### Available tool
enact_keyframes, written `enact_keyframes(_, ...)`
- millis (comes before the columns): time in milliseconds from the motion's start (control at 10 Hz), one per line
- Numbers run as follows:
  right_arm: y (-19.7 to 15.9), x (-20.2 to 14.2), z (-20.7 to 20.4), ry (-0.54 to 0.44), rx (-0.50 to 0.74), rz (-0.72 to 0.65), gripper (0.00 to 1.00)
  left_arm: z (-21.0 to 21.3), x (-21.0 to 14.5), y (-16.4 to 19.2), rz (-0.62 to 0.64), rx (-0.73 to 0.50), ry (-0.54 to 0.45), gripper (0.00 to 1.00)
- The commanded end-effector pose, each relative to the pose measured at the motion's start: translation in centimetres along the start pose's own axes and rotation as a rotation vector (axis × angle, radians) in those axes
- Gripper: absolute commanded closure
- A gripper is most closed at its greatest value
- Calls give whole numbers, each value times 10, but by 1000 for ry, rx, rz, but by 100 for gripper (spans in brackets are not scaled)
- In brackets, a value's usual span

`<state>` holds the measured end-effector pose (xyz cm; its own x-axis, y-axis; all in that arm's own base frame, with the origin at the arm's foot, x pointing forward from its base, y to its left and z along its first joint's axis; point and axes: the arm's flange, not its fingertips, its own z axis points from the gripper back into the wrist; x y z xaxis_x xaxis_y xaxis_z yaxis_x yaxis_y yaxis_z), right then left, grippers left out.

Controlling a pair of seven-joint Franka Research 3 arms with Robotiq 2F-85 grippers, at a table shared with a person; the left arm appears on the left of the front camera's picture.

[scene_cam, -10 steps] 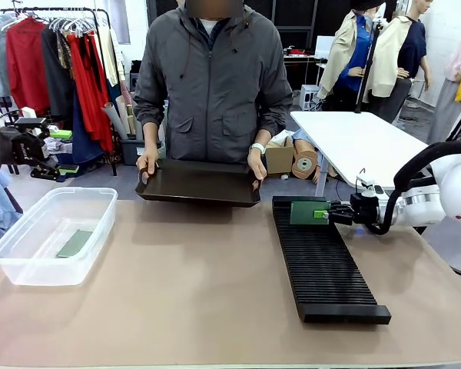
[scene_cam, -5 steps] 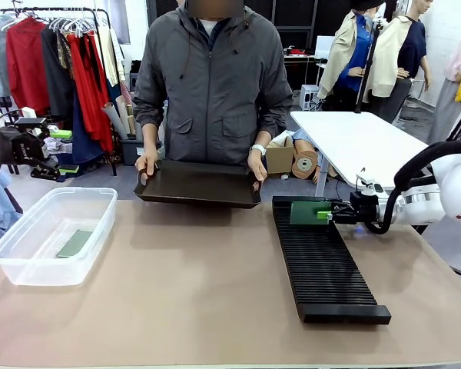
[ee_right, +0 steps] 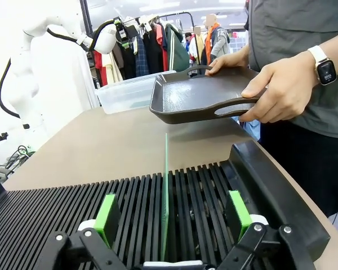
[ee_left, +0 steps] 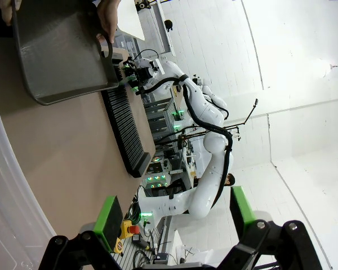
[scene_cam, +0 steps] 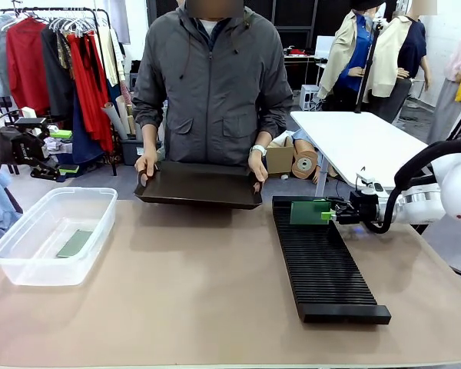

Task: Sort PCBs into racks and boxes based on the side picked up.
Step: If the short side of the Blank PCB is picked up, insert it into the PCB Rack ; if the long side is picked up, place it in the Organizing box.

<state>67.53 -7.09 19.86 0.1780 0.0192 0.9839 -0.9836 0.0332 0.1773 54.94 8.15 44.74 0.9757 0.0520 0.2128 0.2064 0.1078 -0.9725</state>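
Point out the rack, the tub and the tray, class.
rack (scene_cam: 323, 269), front view: middle of its ribbed top.
tub (scene_cam: 31, 270), front view: clear near wall.
tray (scene_cam: 200, 184), front view: bare dark floor.

A smooth black flat tray (scene_cam: 200, 183) hangs tilted above the far edge of the tan bench (scene_cam: 192, 300), near its middle. Behind it stands a person in a grey zipped jacket (scene_cam: 212, 84). A clothes rail with red and dark garments (scene_cam: 61, 69) stands past the bench's far left corner. A white table (scene_cam: 361, 142) sits beyond the far right corner.
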Motion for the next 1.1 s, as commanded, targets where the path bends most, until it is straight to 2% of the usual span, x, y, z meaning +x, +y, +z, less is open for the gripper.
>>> enact_keyframes(0,0,0,1,0,-1,0,0,1,-2,-2,4,-6,5,0)
enact_keyframes(1000,0,0,1,0,-1,0,0,1,-2,-2,4,-6,5,0)
